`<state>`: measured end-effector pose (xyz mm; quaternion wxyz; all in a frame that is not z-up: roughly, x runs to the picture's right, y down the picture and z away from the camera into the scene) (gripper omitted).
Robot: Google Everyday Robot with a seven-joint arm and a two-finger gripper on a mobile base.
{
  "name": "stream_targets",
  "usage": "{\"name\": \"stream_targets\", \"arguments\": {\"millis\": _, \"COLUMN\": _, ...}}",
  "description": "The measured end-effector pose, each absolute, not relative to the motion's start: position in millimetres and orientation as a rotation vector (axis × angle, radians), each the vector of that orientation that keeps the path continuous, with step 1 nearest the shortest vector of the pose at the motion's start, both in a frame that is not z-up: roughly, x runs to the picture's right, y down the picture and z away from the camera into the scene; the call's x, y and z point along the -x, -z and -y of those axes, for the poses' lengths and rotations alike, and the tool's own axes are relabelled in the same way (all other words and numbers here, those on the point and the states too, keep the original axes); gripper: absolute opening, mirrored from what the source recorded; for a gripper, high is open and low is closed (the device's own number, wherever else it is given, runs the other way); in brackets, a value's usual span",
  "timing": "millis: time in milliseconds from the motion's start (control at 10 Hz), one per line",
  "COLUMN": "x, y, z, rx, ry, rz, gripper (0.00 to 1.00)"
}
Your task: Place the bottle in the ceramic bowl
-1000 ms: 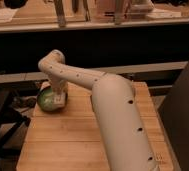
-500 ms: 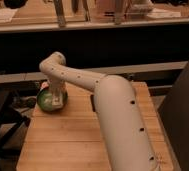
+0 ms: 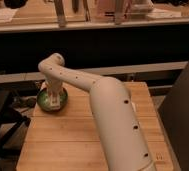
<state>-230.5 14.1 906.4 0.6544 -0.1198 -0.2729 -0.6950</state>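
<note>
The green ceramic bowl [image 3: 42, 101] sits at the far left corner of the wooden table. My gripper [image 3: 52, 98] hangs from the white arm straight down into the bowl. A pale whitish shape, the bottle [image 3: 53, 104], shows inside the bowl right under the gripper. I cannot tell whether the gripper holds the bottle or only stands over it. The arm's wrist hides the far side of the bowl.
The wooden table [image 3: 63, 140] stretches toward me. My thick white arm [image 3: 115, 120] crosses its right half. A small flat white piece [image 3: 134, 107] lies just right of the arm. A dark counter front runs behind the table. A dark frame stands at the left.
</note>
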Motion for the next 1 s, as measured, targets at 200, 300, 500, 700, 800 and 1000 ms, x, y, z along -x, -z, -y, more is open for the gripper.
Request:
{"name": "stream_targets", "arguments": {"millis": 200, "x": 234.4, "y": -908.2, "z": -16.5, "rx": 0.274, "ry": 1.578, "rz": 0.635, "gripper": 0.45}}
{"name": "stream_targets", "arguments": {"millis": 300, "x": 235.7, "y": -908.8, "z": -17.4, "rx": 0.273, "ry": 1.579, "rz": 0.642, "gripper": 0.56}}
{"name": "stream_targets", "arguments": {"millis": 500, "x": 238.3, "y": -909.9, "z": -19.1, "rx": 0.273, "ry": 1.580, "rz": 0.654, "gripper": 0.76}}
{"name": "stream_targets", "arguments": {"millis": 700, "x": 240.2, "y": -911.0, "z": -20.1, "rx": 0.274, "ry": 1.583, "rz": 0.662, "gripper": 0.80}}
{"name": "stream_targets", "arguments": {"millis": 800, "x": 241.5, "y": -911.2, "z": -20.4, "rx": 0.274, "ry": 1.585, "rz": 0.666, "gripper": 0.80}}
{"name": "stream_targets", "arguments": {"millis": 1000, "x": 242.0, "y": -911.4, "z": -20.5, "rx": 0.275, "ry": 1.585, "rz": 0.667, "gripper": 0.80}}
